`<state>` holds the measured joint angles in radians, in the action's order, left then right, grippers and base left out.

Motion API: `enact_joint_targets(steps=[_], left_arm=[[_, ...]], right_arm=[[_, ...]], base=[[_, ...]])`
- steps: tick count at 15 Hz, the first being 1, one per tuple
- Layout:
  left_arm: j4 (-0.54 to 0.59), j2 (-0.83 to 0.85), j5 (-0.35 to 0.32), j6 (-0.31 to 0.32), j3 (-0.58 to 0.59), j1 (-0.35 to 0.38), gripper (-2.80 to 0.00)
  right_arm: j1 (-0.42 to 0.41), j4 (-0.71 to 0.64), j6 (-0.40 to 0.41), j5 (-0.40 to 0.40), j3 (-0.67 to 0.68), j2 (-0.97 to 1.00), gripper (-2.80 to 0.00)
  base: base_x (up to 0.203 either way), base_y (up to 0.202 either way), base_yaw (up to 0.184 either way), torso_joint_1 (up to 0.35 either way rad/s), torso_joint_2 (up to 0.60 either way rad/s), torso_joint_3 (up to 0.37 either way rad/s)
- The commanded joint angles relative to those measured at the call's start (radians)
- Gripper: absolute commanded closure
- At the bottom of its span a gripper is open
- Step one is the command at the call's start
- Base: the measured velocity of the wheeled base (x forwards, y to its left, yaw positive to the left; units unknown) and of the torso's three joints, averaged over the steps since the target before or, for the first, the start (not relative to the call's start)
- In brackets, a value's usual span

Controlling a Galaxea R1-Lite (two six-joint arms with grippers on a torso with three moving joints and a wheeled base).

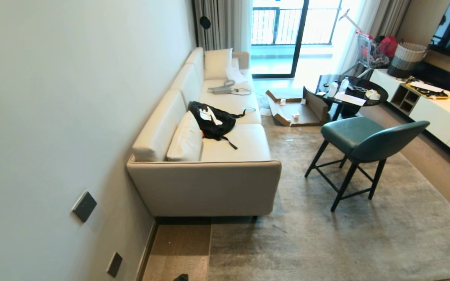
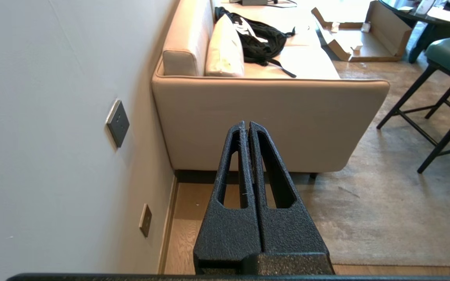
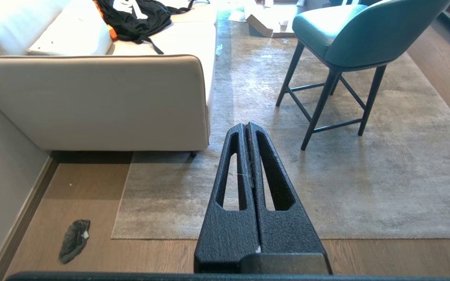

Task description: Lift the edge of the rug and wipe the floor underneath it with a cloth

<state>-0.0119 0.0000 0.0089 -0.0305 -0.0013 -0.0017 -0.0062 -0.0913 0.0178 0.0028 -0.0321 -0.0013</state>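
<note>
The grey-beige rug lies flat, and its rug edge [image 3: 162,235] runs along the near side to a corner [image 3: 116,234] below the sofa end. In the head view the rug edge [image 1: 212,253] borders a strip of brown plank floor [image 1: 178,249] by the wall. The cloth [image 3: 74,240], small, fuzzy and dark grey, lies on the floor [image 3: 72,187] beside that corner, close to the baseboard. My left gripper [image 2: 247,124] and right gripper [image 3: 246,125] both hang above the floor, shut and empty. Neither arm shows in the head view.
A beige sofa [image 1: 209,183] stands against the wall with a black bag [image 1: 211,121] on its seat. A teal chair [image 1: 365,144] stands on the rug. Wall sockets [image 1: 84,206] sit low on the left wall. A cardboard box [image 1: 299,109], round table [image 1: 350,91] and white cabinet [image 1: 443,117] lie farther off.
</note>
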Motion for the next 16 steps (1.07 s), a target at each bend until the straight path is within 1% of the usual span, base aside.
enact_joint_targets(steps=[1, 16], left_arm=[[0.000, 0.000, 0.000, 0.000, 0.000, 0.000, 0.00], [0.000, 0.000, 0.000, 0.000, 0.000, 0.000, 0.00]], right_arm=[[0.000, -0.001, 0.001, 0.000, 0.000, 0.001, 0.00], [0.000, 0.001, 0.010, 0.002, 0.000, 0.001, 0.00]], base=[[0.000, 0.000, 0.000, 0.000, 0.00, 0.000], [0.000, 0.000, 0.000, 0.000, 0.00, 0.000]])
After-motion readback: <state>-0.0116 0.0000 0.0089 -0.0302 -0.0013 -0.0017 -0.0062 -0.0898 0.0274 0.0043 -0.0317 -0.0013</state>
